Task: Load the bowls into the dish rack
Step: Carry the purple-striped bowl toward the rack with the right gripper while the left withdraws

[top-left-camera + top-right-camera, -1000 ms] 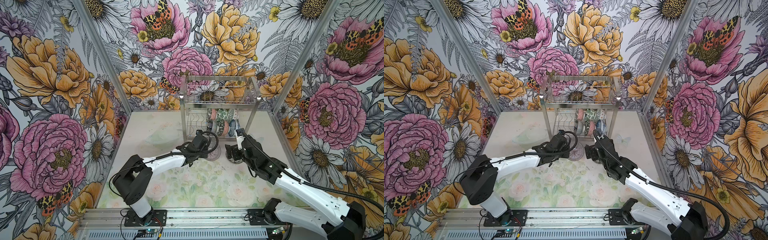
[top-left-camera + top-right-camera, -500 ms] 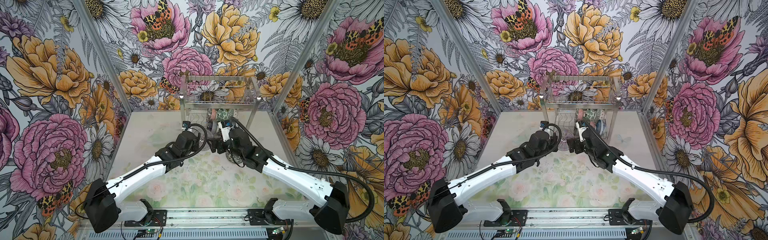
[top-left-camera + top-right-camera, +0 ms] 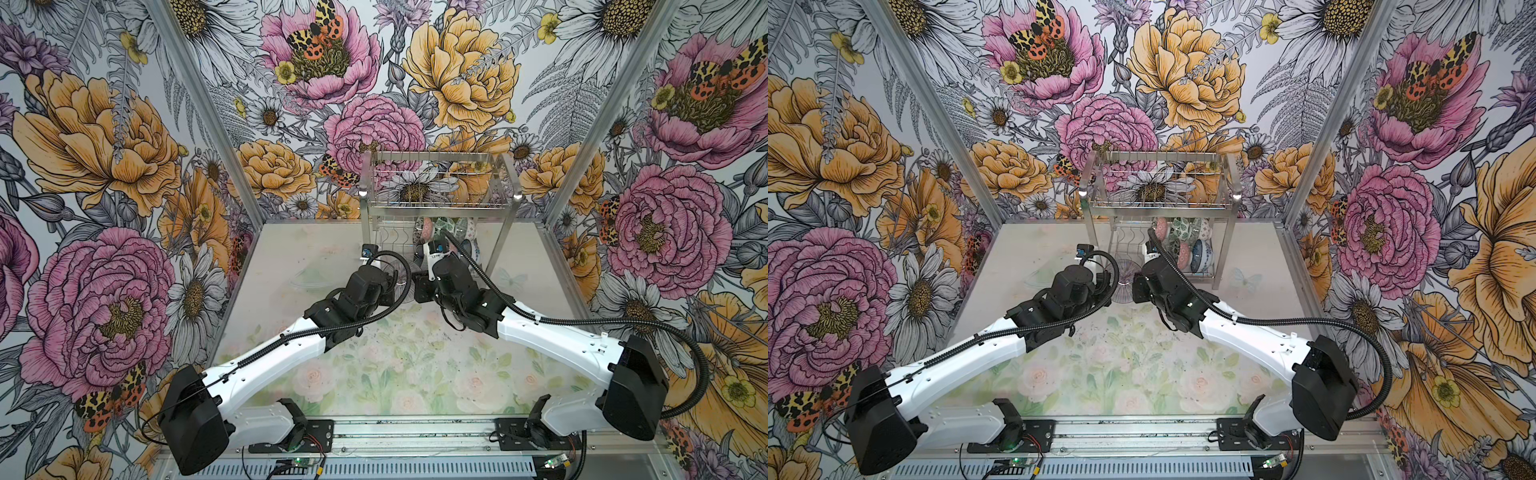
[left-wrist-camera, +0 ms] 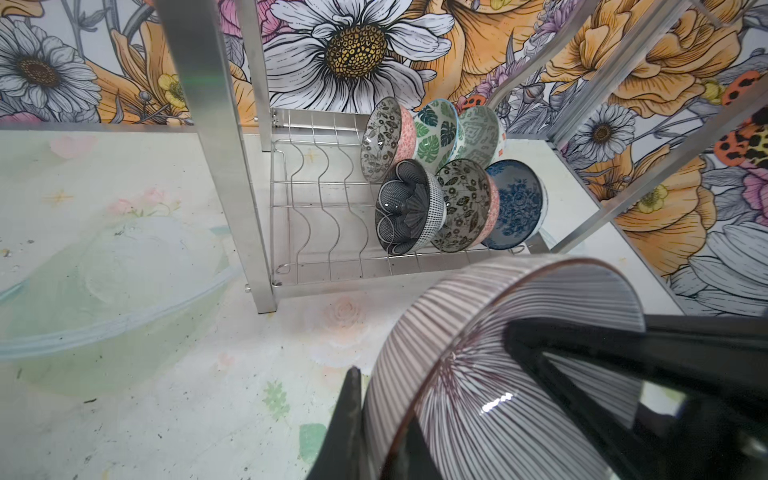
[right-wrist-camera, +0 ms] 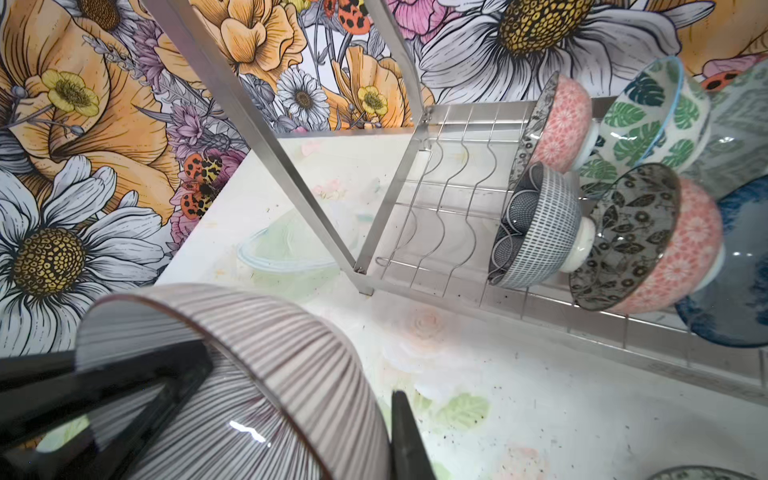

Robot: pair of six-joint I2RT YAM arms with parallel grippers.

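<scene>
A bowl with fine pink lines (image 4: 498,353) (image 5: 270,353) hangs over the table just in front of the dish rack (image 3: 436,199) (image 3: 1158,199). Both grippers hold it at once. My left gripper (image 4: 386,436) is shut on its rim, one finger outside and one inside. My right gripper (image 5: 365,449) is shut on the opposite rim in the same way. In both top views the bowl (image 3: 401,278) (image 3: 1126,278) shows between the two wrists. Several patterned bowls (image 4: 457,178) (image 5: 623,216) stand on edge in the right part of the rack's lower tier.
The rack's wavy dividers (image 4: 324,208) on the left side are bare, and a steel leg (image 4: 232,166) stands before them. A pale green and blue shape is printed on the table top left of the rack. Another patterned bowl's rim (image 5: 706,473) shows near the right arm.
Both arms have moved toward the rack with the pink-lined bowl lifted. My right gripper, open a second ago, has come across and shut on that bowl's rim.
</scene>
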